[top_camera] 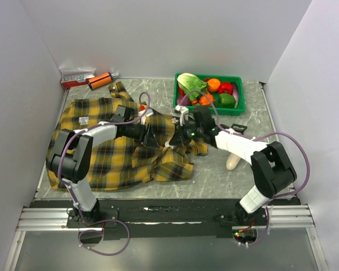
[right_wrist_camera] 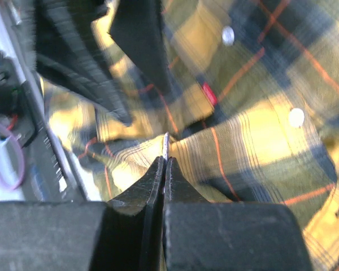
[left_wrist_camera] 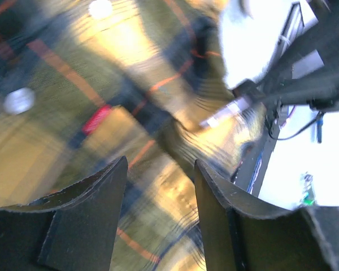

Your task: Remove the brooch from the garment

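The garment (top_camera: 101, 152), a yellow-and-black plaid shirt, lies spread over the left and middle of the table. Both grippers meet over its right part. My right gripper (right_wrist_camera: 165, 161) is shut on a thin silvery piece (right_wrist_camera: 166, 141) that sticks out edge-on past its tips, just above the cloth (right_wrist_camera: 260, 141); it looks like the brooch. The left wrist view shows the same silvery piece (left_wrist_camera: 223, 116) at the right gripper's tips. My left gripper (left_wrist_camera: 160, 169) stands open close over the plaid cloth (left_wrist_camera: 158, 68), with nothing between its fingers. From above, the left gripper (top_camera: 156, 135) and the right gripper (top_camera: 170, 140) almost touch.
A green bin (top_camera: 240, 104) of toy vegetables stands at the back right. An orange-and-black tool (top_camera: 101, 79) and a red-and-white box (top_camera: 76, 78) lie at the back left. A pale object (top_camera: 233, 162) lies beside the right arm. White shirt buttons (right_wrist_camera: 296, 117) and a red tag (right_wrist_camera: 209, 93) show nearby.
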Controlling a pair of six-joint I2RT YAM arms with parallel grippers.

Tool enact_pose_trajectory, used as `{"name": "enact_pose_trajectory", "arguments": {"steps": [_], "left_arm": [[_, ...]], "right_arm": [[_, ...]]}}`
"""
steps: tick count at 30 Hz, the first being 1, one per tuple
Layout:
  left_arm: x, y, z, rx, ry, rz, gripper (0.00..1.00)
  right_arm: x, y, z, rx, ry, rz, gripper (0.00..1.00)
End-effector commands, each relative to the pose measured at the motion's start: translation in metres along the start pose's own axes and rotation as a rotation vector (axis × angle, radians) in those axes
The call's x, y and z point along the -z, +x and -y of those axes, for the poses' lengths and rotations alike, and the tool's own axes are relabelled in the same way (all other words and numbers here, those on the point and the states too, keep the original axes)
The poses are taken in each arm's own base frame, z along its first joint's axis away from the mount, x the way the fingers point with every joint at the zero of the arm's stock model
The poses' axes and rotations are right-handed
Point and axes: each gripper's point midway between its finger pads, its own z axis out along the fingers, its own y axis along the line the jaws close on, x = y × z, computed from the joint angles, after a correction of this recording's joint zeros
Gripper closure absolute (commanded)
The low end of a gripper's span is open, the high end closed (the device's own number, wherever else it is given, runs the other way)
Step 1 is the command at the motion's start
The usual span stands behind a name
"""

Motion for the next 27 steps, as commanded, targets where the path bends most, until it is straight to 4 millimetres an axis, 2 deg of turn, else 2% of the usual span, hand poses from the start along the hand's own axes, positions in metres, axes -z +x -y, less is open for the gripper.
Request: {"name": "enact_pose_trajectory", "arguments": {"steps": [1, 3, 4, 5, 7, 8, 9, 10, 11, 12, 13, 15, 16, 18, 19, 21, 22, 23, 24, 25, 26, 27], "left_arm": [[-0.001, 0.006, -0.003, 0.084, 0.063, -0.015, 0.44], [-0.001, 0.010, 0.001, 0.098, 0.103, -0.028, 0.45], [0.000, 0.015, 0.006, 0.120, 0.129, -0.048, 0.45], [0.000, 0.018, 0.006, 0.129, 0.133, -0.058, 0.46], [0.004, 0.019, 0.007, 0.122, 0.137, -0.066, 0.47], [0.010, 0.018, 0.004, 0.139, 0.124, -0.058, 0.48], [0.016, 0.017, 0.004, 0.159, 0.117, -0.044, 0.48], [0.021, 0.016, 0.002, 0.175, 0.107, -0.028, 0.48], [0.032, 0.013, -0.007, 0.208, 0.077, 0.001, 0.47], [0.039, 0.009, -0.007, 0.226, 0.064, 0.019, 0.47], [0.046, 0.006, -0.010, 0.236, 0.049, 0.037, 0.46], [0.066, 0.000, -0.014, 0.267, 0.041, 0.071, 0.45], [0.071, 0.000, -0.014, 0.277, 0.040, 0.072, 0.45], [0.084, -0.003, -0.017, 0.274, 0.025, 0.077, 0.45], [0.089, -0.006, -0.019, 0.265, 0.015, 0.087, 0.45], [0.097, -0.016, -0.023, 0.212, -0.030, 0.109, 0.44], [0.101, -0.021, -0.023, 0.192, -0.042, 0.124, 0.44], [0.107, -0.034, -0.019, 0.144, -0.052, 0.147, 0.44], [0.110, -0.040, -0.017, 0.123, -0.059, 0.158, 0.43], [0.113, -0.048, -0.014, 0.094, -0.066, 0.173, 0.43], [0.120, -0.060, -0.008, 0.011, -0.081, 0.198, 0.41], [0.124, -0.066, -0.004, -0.022, -0.088, 0.212, 0.41]], "right_arm": [[-0.022, -0.032, -0.019, 0.151, 0.083, 0.175, 1.00], [-0.032, -0.032, -0.014, 0.192, 0.162, 0.204, 1.00], [-0.043, -0.028, -0.020, 0.210, 0.169, 0.205, 1.00], [-0.048, -0.036, -0.019, 0.238, 0.191, 0.234, 1.00], [-0.056, -0.042, -0.002, 0.252, 0.314, 0.269, 1.00], [-0.058, -0.058, -0.001, 0.267, 0.355, 0.326, 1.00], [-0.055, -0.066, 0.013, 0.256, 0.460, 0.362, 1.00], [-0.060, -0.065, 0.025, 0.250, 0.516, 0.361, 1.00], [-0.059, -0.084, 0.027, 0.235, 0.550, 0.405, 1.00], [-0.059, -0.089, 0.032, 0.226, 0.585, 0.416, 1.00], [-0.058, -0.092, 0.045, 0.215, 0.660, 0.427, 1.00], [-0.061, -0.110, 0.043, 0.227, 0.690, 0.480, 1.00], [-0.067, -0.108, 0.047, 0.233, 0.694, 0.475, 1.00], [-0.069, -0.115, 0.048, 0.224, 0.686, 0.493, 1.00], [-0.072, -0.119, 0.041, 0.243, 0.635, 0.488, 1.00], [-0.066, -0.132, 0.032, 0.263, 0.570, 0.493, 1.00], [-0.054, -0.138, 0.032, 0.261, 0.526, 0.470, 1.00], [-0.054, -0.147, 0.010, 0.274, 0.365, 0.448, 1.00], [-0.049, -0.152, 0.001, 0.270, 0.280, 0.428, 1.00], [-0.031, -0.161, 0.009, 0.246, 0.237, 0.417, 1.00], [-0.024, -0.163, -0.016, 0.235, 0.061, 0.353, 1.00], [-0.017, -0.164, -0.023, 0.220, -0.006, 0.319, 1.00]]}}
